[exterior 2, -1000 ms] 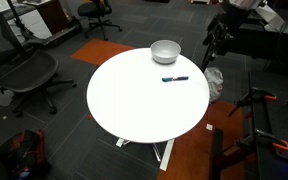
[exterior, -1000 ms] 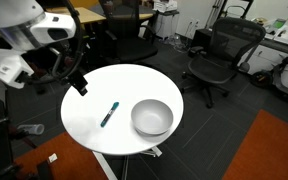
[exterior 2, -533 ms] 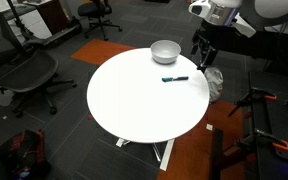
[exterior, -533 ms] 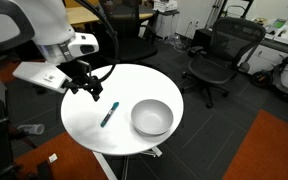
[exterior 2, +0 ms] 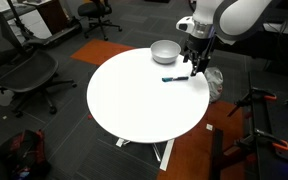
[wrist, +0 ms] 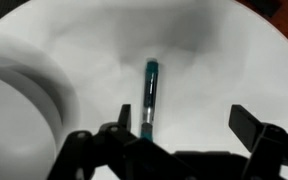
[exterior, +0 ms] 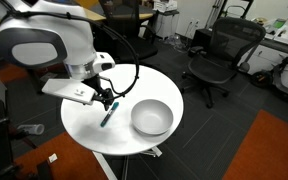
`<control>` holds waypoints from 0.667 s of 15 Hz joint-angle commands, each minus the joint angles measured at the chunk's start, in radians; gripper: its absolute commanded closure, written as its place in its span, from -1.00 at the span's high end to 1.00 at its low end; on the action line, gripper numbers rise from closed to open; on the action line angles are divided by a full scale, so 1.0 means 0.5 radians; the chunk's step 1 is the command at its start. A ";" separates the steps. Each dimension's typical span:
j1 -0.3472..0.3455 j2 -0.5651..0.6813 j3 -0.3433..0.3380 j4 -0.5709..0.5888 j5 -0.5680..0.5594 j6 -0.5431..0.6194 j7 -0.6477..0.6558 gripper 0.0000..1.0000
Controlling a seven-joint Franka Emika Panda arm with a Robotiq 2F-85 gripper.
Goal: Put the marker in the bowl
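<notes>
The teal-blue marker (exterior: 108, 114) lies flat on the round white table (exterior: 94, 135), also seen in an exterior view (exterior 2: 175, 78) and in the wrist view (wrist: 150, 96). The grey-white bowl (exterior: 152, 117) stands next to it on the table; it shows in an exterior view (exterior 2: 165, 50) and as a blurred rim at the left of the wrist view (wrist: 19, 100). My gripper (exterior: 107, 99) hovers just above the marker with its fingers open (wrist: 184, 122) and holds nothing. The marker lies near the left finger in the wrist view.
Office chairs (exterior: 216, 55) stand around the table, one more in an exterior view (exterior 2: 24, 75). Desks line the back of the room. An orange carpet patch (exterior: 274, 150) lies on the floor. A wide stretch of table lies behind the marker (exterior 2: 199, 85).
The arm has swung in from beyond the table's edge and lowered over the marker. The marker and bowl have not moved.
</notes>
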 commanded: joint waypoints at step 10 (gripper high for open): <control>-0.196 0.444 0.179 0.405 -0.092 -0.002 0.022 1.00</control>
